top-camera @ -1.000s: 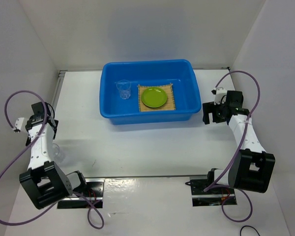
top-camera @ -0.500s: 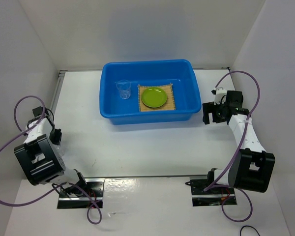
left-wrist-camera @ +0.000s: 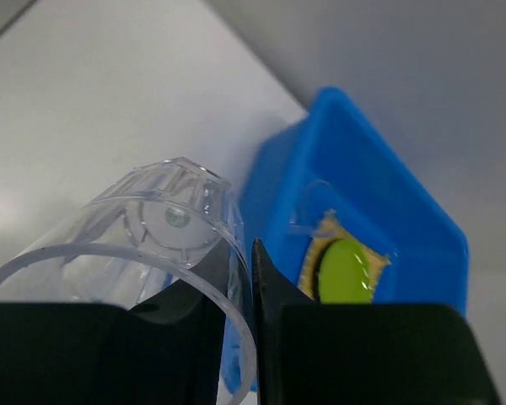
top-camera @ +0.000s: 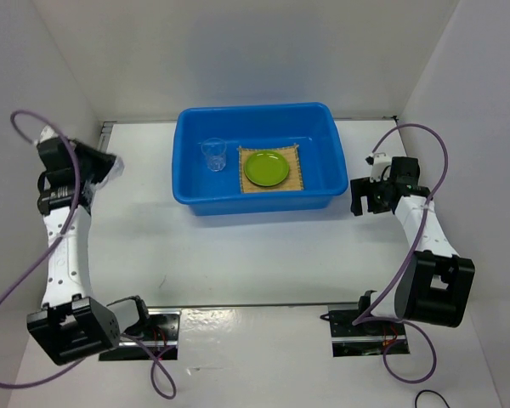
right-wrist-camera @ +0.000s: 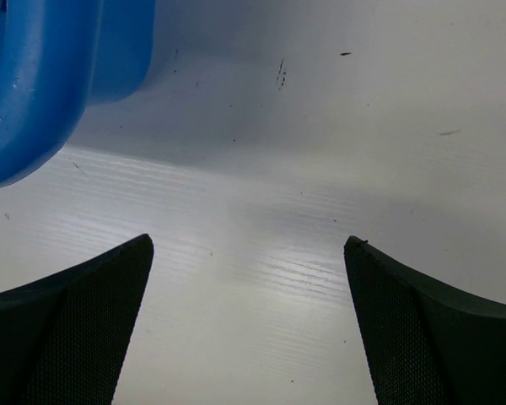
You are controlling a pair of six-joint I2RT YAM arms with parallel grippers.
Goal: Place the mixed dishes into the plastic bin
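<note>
Though not yet over the blue bin [top-camera: 263, 201], poised above the counter [top-camera: 238, 255] with a clear glass [left-wrist-camera: 152, 228] pinched in the left gripper [left-wrist-camera: 240, 283] for carrying across, leaving the right gripper [right-wrist-camera: 246, 245] wide open, empty.

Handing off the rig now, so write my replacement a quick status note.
Left gripper: shut on a glass, held above the table, left of the bin.
Right gripper: open, empty, over the table by the bin's right end.
Done: mat, plate on it, and another glass are in the bin.
Left: carry the held glass over and release it inside.
</note>
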